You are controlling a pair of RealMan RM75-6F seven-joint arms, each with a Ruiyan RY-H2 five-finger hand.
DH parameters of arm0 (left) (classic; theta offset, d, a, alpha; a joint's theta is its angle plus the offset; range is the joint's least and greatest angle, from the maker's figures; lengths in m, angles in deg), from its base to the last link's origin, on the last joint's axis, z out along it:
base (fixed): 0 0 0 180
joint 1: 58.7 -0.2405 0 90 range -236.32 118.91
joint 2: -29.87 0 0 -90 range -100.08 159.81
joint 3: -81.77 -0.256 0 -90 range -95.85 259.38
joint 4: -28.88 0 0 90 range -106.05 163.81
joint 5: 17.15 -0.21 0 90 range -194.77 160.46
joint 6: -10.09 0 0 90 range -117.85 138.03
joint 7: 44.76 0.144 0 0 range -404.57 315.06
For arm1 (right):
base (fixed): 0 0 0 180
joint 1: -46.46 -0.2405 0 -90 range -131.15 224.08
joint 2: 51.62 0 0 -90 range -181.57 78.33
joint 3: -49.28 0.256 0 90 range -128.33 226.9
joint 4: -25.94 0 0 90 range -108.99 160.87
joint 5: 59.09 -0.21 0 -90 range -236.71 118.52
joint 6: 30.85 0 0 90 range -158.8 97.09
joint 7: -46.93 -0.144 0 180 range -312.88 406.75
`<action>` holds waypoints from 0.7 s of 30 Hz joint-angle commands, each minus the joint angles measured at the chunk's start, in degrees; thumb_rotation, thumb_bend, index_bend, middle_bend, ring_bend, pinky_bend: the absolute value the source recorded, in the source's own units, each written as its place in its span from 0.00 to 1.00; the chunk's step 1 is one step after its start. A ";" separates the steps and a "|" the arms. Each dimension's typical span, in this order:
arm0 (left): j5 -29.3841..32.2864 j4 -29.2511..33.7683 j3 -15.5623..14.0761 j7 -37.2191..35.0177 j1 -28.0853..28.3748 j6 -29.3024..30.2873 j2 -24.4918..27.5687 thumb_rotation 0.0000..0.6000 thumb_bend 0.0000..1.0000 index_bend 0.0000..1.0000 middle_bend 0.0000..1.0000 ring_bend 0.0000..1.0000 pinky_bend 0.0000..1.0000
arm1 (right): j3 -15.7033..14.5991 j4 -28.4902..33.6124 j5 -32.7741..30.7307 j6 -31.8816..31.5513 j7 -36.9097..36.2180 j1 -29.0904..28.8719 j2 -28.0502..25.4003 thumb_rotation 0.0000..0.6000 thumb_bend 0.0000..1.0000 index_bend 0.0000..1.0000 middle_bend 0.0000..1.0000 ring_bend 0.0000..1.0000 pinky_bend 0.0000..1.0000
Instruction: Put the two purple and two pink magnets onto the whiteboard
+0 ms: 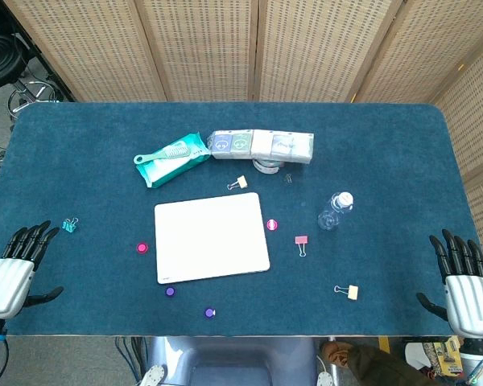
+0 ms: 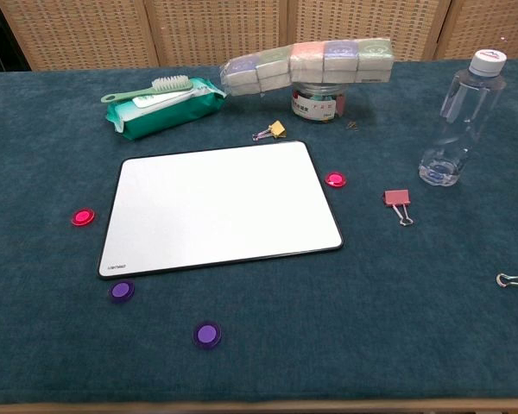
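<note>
No step had begun: both the left robot hand and right robot hand rested open and empty at the frame's lower corners, all four magnets lay around the whiteboard, so reaching the purple magnet seemed next.

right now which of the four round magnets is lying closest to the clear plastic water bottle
The pink round magnet off the white whiteboard's right edge; the other pink one and both purple ones lie left or in front.
</note>
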 commanded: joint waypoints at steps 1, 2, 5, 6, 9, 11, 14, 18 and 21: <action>-0.06 -0.04 0.04 -0.23 -0.03 0.12 0.07 1.00 0.00 0.00 0.00 0.00 0.00 | -0.04 0.23 -0.22 0.18 0.23 0.03 -0.08 1.00 0.00 0.00 0.00 0.00 0.00; -0.07 -0.06 0.02 -0.26 -0.04 0.11 0.09 1.00 0.00 0.00 0.00 0.00 0.00 | -0.04 0.29 -0.26 0.22 0.29 0.03 -0.11 1.00 0.00 0.00 0.00 0.00 0.00; -0.16 -0.04 -0.13 -0.25 -0.06 -0.03 0.16 1.00 0.00 0.00 0.00 0.00 0.00 | -0.07 0.46 -0.40 0.32 0.42 0.07 -0.26 1.00 0.00 0.00 0.00 0.00 0.00; -0.23 -0.02 -0.16 -0.24 -0.07 -0.01 0.16 1.00 0.00 0.00 0.00 0.00 0.00 | -0.08 0.50 -0.41 0.32 0.42 0.09 -0.29 1.00 0.00 0.00 0.00 0.00 0.00; -1.05 0.09 -0.60 -0.34 0.01 -0.22 0.15 1.00 0.00 0.00 0.00 0.00 0.00 | -0.04 0.65 -0.64 0.49 0.34 0.08 -0.41 1.00 0.00 0.00 0.00 0.00 0.00; -2.48 0.37 -1.25 -1.02 0.35 -0.69 0.31 1.00 0.00 0.00 0.00 0.00 0.00 | 0.01 0.89 -0.87 0.59 0.12 0.10 -0.56 1.00 0.00 0.00 0.00 0.00 0.00; -5.64 0.70 -2.24 -2.36 1.33 -1.44 0.52 1.00 0.00 0.00 0.00 0.00 0.00 | 0.15 1.12 -1.10 0.52 -0.25 0.15 -0.86 1.00 0.00 0.00 0.00 0.00 0.00; -10.64 0.83 -3.25 -3.00 3.88 -3.61 0.02 1.00 0.00 0.00 0.00 0.00 0.00 | 0.38 1.36 -1.52 0.53 -1.09 0.21 -1.34 1.00 0.00 0.00 0.00 0.00 0.00; -12.68 1.81 -3.55 -2.30 6.01 -6.24 -0.20 1.00 0.01 0.00 0.00 0.00 0.00 | 0.42 1.45 -1.83 0.79 -1.52 0.19 -1.60 1.00 0.00 0.00 0.00 0.00 0.00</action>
